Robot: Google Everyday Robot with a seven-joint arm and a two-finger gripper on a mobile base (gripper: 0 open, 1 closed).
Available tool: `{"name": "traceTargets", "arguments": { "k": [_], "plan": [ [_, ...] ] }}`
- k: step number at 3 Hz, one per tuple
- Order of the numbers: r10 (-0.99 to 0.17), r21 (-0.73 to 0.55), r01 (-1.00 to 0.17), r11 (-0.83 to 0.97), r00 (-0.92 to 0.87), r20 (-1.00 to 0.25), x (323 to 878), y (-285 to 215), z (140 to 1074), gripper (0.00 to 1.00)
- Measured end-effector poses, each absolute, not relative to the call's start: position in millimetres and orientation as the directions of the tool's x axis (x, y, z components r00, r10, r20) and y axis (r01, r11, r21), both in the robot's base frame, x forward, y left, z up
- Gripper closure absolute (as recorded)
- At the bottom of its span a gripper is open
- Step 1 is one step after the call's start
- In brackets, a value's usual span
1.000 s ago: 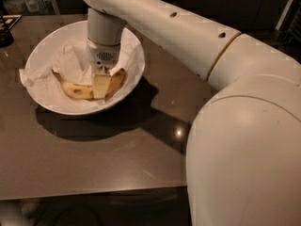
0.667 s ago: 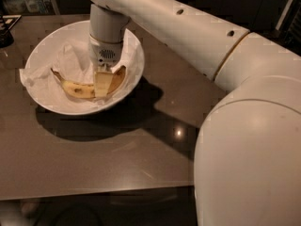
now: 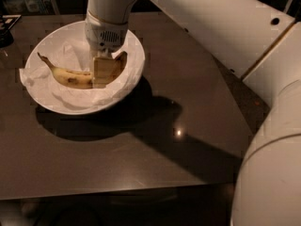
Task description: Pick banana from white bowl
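The yellow banana [image 3: 70,77], brown-spotted with a dark stem pointing left, is in the white bowl [image 3: 134,51] at the back left of the dark table, over the crumpled white paper towel [image 3: 35,76]. My gripper [image 3: 104,72] reaches straight down from above into the bowl. Its fingers are closed across the right half of the banana. One tan finger pad [image 3: 101,71] covers the front of the fruit, and the banana's right end [image 3: 122,59] sticks up beside it. The banana seems held slightly above the lining.
The bowl stands on a dark brown table [image 3: 155,140], whose front edge runs along the bottom and whose right edge slants at the right. A dark object [image 3: 5,32] sits at the far left edge. My white arm [image 3: 263,102] fills the right side.
The gripper has risen a little with the banana in it. The banana has shifted up and left, and its stem now shows. The arm's elbow has swung closer to the camera.
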State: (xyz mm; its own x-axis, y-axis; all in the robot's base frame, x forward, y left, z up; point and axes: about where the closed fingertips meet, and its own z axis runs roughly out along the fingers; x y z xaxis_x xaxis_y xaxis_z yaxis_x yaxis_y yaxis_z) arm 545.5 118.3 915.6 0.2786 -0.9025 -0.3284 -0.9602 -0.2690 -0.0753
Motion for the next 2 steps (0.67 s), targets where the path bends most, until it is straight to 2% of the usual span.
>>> {"name": "traceTargets", "arguments": {
  "k": [2],
  "plan": [
    [-0.865,-0.145,-0.931,-0.334,0.364,-0.344,501,109,969,1.00]
  ]
}}
